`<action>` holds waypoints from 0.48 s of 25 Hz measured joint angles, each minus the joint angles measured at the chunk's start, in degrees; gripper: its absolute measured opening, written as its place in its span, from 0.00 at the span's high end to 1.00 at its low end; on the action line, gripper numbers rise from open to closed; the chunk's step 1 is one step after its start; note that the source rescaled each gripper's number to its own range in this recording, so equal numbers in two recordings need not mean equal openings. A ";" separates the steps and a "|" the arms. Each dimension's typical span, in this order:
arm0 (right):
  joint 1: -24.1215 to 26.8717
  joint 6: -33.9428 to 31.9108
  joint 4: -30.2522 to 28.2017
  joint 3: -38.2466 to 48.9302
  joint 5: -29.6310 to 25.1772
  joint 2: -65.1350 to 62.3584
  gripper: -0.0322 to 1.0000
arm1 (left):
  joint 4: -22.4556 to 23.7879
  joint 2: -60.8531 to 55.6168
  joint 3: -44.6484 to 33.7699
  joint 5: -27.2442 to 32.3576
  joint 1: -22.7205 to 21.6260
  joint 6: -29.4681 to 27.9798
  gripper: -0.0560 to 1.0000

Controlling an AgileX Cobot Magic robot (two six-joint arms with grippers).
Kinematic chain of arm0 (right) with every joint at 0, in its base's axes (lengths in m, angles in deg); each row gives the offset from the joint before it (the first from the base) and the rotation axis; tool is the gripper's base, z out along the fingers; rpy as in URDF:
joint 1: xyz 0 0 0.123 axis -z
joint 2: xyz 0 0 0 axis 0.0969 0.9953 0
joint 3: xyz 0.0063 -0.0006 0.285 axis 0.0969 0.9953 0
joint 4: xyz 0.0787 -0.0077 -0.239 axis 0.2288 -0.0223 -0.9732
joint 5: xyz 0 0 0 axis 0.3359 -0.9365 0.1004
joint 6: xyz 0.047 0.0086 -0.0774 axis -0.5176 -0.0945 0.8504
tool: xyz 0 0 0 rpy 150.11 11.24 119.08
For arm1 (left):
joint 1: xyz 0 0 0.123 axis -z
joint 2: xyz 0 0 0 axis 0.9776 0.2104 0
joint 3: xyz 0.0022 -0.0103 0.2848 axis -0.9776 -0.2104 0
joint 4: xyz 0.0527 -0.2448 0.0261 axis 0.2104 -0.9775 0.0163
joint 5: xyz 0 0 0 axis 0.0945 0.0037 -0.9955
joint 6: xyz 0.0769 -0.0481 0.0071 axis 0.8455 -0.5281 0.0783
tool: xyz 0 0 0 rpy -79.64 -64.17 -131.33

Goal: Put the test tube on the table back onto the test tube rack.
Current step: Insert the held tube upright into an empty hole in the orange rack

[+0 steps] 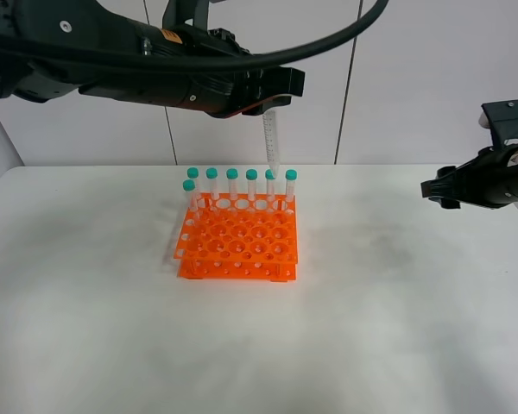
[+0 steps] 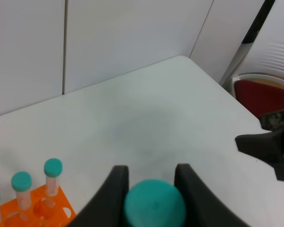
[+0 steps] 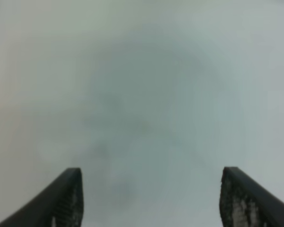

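Observation:
My left gripper (image 1: 274, 102) is shut on the test tube (image 1: 272, 142) and holds it upright, tip down, above the back row of the orange test tube rack (image 1: 237, 241). The tube's tip hangs just over the teal caps there. In the left wrist view the tube's teal cap (image 2: 155, 204) sits between my two black fingers (image 2: 111, 198), with the rack's corner (image 2: 38, 210) below. My right gripper (image 1: 432, 190) is open and empty, held above the white table (image 1: 397, 302) at the right; its fingers (image 3: 61, 201) show over bare tabletop.
Several other teal-capped tubes (image 1: 232, 185) stand along the rack's back row and one (image 1: 189, 197) at its left. A white wall stands behind the table. A red and white object (image 2: 265, 94) sits beyond the table's far corner.

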 joint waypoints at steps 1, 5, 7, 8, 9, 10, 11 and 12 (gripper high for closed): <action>0.99 -0.07 0.26 0.00 -0.56 0.00 0.40 | 0.00 0.00 0.00 0.00 0.00 0.00 0.95; 1.55 -0.13 1.36 0.00 -1.72 0.00 0.40 | 0.00 0.00 0.00 0.00 0.00 0.15 0.95; 1.55 -0.13 1.61 -0.07 -1.93 0.00 0.40 | 0.00 0.00 0.00 0.00 0.00 0.14 0.95; 1.55 -0.13 1.75 -0.13 -2.33 -0.15 0.40 | 0.07 0.00 0.00 0.00 0.00 0.14 0.95; 1.55 -0.13 1.89 -0.17 -2.55 -0.51 0.40 | 0.13 0.00 0.00 0.00 0.00 0.14 0.95; 1.55 -0.13 2.20 -0.19 -2.69 -1.12 0.40 | 0.18 0.00 0.00 0.00 0.00 0.14 0.95; 1.55 -0.13 2.43 -0.24 -2.90 -2.01 0.40 | 0.18 0.00 0.00 0.00 0.00 0.14 0.95; 1.55 -0.13 2.55 -0.24 -3.03 -2.90 0.40 | 0.18 0.00 0.00 0.00 0.00 0.14 0.95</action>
